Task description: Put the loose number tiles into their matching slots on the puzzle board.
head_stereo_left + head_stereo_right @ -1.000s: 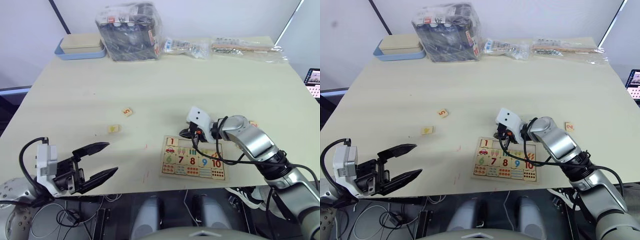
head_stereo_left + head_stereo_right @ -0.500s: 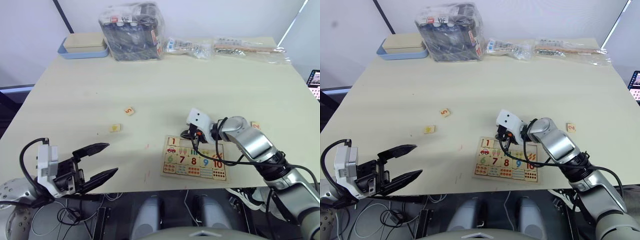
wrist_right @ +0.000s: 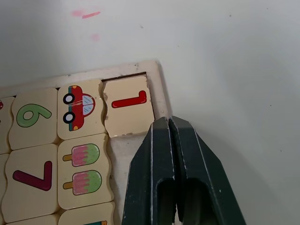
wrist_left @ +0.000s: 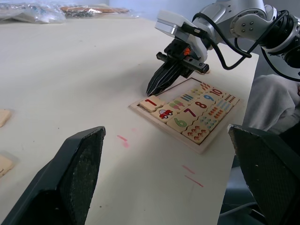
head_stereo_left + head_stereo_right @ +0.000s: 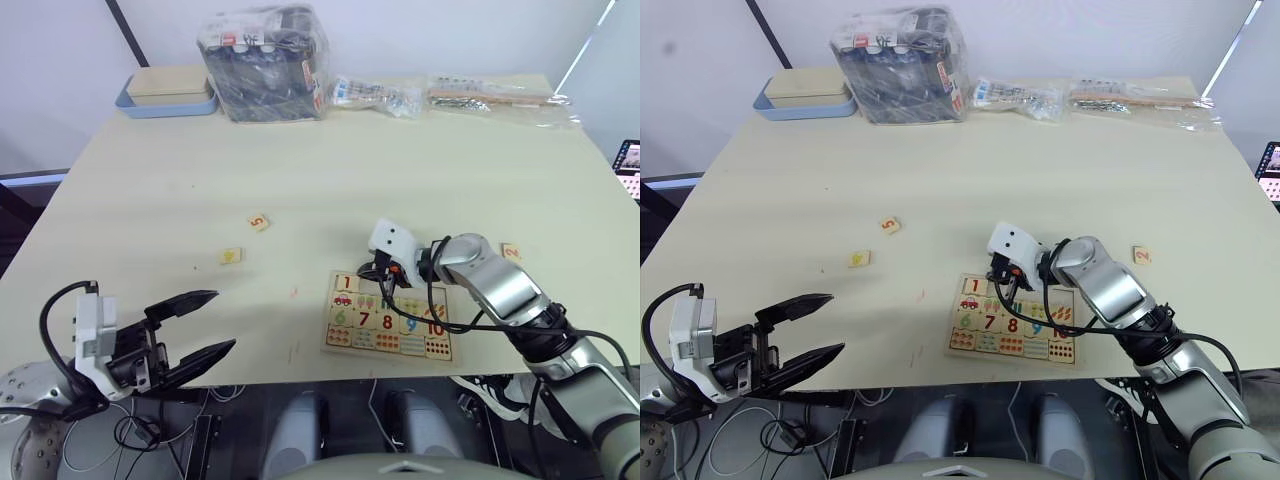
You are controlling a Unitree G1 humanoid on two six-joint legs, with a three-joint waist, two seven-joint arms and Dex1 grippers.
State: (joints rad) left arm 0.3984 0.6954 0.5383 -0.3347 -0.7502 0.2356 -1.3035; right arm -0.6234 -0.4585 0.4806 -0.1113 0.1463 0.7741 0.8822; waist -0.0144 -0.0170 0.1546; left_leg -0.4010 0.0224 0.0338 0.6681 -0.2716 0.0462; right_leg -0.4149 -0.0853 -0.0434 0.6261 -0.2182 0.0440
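Pale table (image 5: 400, 150) holds everything. Left gripper (image 5: 195, 325) hangs wide open, holding nothing, over the near left of the table. Two loose tiles (image 5: 230, 256) lie mid-table. Puzzle board (image 5: 388, 316) sits near the front; right gripper (image 3: 169, 129), pinched shut and empty, touches beside the 1 tile (image 3: 128, 105).

desk (image 5: 420, 160): pale cream, faint red marks | board (image 3: 161, 89): pale wood, red 1 and 7, green 6, red car, pink-green ice lollies | loose tiles (image 5: 258, 222): pale wood, orange 5 | tray (image 5: 125, 100): blue, beige box | claws (image 3: 171, 129): black
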